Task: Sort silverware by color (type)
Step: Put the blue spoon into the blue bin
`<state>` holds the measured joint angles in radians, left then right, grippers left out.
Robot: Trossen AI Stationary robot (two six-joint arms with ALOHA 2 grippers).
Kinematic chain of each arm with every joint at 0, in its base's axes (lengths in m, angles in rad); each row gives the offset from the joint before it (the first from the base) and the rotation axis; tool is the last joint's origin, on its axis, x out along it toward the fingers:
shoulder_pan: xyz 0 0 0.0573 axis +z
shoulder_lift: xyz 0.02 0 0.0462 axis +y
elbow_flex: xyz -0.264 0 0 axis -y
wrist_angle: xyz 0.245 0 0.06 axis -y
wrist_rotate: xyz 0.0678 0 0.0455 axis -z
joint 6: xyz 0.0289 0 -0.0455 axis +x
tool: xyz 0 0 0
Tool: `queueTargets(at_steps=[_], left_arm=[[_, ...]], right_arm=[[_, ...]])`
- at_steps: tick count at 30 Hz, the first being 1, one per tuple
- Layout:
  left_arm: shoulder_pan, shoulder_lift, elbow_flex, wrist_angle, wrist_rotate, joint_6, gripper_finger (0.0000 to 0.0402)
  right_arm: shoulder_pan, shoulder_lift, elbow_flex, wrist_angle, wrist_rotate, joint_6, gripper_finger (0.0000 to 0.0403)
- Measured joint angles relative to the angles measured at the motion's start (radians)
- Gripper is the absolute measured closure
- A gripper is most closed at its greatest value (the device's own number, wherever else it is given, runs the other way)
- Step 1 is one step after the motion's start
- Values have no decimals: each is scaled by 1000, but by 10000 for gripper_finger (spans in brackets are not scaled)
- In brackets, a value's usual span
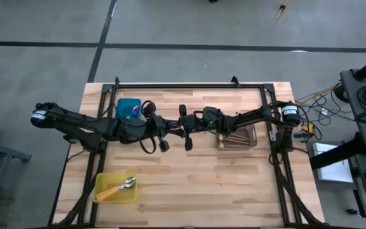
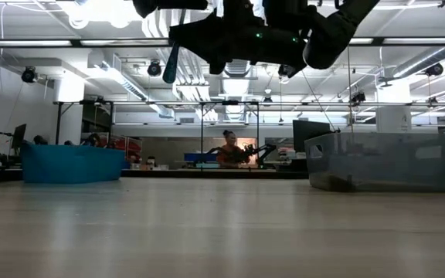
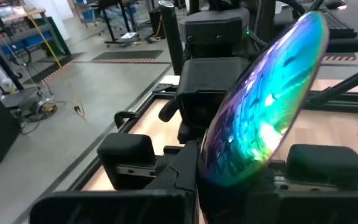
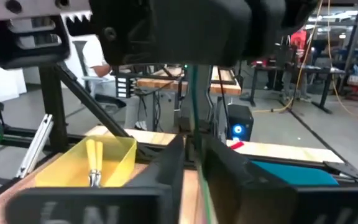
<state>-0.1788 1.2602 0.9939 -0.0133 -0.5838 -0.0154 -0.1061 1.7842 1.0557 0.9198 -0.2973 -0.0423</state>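
Three trays are set out on the table (image 1: 189,184). One tray (image 1: 128,107) is placed near the far edge, left of centre; another tray (image 1: 237,138) is found right of centre; a third (image 1: 115,188) sits near the front left corner, with spoons (image 1: 121,187) laid in it. Both grippers are met above the table's middle.
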Motion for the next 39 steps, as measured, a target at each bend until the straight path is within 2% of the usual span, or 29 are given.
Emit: queueTargets(at_steps=[2,8,14,18,22,25,27,35,39], left_arm=[[0,0,0,-2,1,-22,401],[0,0,0,-9,-2,-82,396],[1,0,0,-14,-19,-79,341],[0,0,0,-40,-135,-68,291],[-1,0,0,-110,-281,-76,250],[0,6,-1,-126,-295,-96,230],[1,20,-2,-117,-298,-101,224],[27,130,-1,9,-398,-52,221],[41,161,3,86,-403,-21,229]], right_arm=[[3,0,0,-3,1,-3,384],[3,0,0,3,2,49,393],[3,-2,0,43,55,113,394],[4,-2,-13,43,185,154,394],[3,-2,-40,35,416,155,394],[3,-2,-49,13,575,111,394],[3,-2,-49,2,618,85,394],[4,-2,-49,2,621,51,394],[4,-1,-49,1,621,44,394]])
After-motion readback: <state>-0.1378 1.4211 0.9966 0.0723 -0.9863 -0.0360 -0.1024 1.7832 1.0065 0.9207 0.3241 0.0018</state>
